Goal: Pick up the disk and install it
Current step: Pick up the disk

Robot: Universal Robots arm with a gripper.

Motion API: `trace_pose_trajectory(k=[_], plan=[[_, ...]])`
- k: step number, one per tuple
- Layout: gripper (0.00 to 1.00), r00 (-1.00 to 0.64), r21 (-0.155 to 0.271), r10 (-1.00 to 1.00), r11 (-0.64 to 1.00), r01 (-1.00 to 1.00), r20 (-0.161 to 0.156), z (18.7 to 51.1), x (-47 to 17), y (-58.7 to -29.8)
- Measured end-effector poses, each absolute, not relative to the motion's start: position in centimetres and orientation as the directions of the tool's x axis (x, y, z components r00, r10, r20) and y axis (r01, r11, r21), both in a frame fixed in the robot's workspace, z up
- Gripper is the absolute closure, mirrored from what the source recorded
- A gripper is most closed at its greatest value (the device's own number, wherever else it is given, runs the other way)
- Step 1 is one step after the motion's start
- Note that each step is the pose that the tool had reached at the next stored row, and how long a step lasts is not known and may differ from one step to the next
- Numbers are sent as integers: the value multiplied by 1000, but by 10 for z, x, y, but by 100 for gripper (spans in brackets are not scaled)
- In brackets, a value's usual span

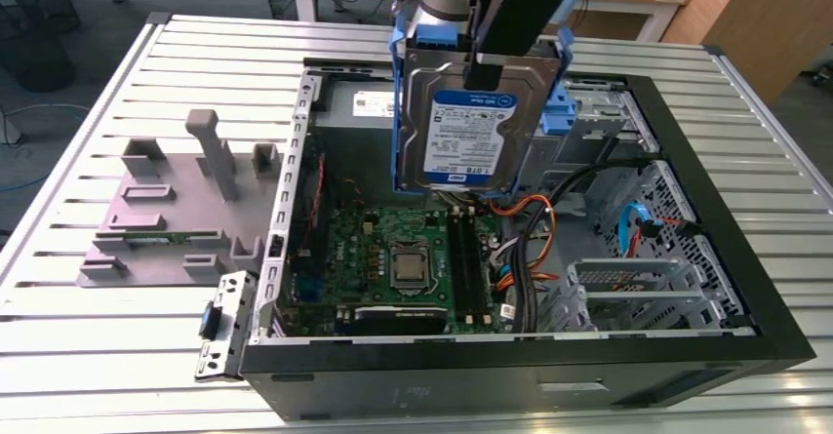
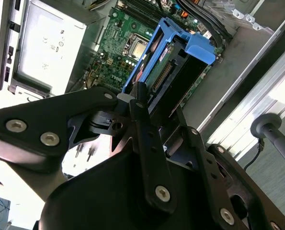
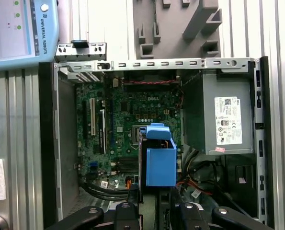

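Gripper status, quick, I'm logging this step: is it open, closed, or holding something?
Gripper: closed on the disk, which hangs upright above the open computer case.

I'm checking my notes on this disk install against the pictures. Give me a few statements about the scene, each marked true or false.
1. The claw grips the disk over the open computer case. True.
2. The disk lies flat on the motherboard. False: it hangs upright, held at its top edge by the claw.
3. Blue rails frame the disk's sides. True.
4. The grey fixture stands inside the case. False: it stands on the table outside the case, at the exterior view's left.
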State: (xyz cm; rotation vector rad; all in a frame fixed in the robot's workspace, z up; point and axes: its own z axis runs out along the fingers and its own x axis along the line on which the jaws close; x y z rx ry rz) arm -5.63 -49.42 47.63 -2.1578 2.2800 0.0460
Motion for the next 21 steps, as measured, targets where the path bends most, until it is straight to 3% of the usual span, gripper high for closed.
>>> trace_pose_trajectory(k=[21], plan=[[65, -55, 20, -998, 55, -998, -22, 474, -56, -504]])
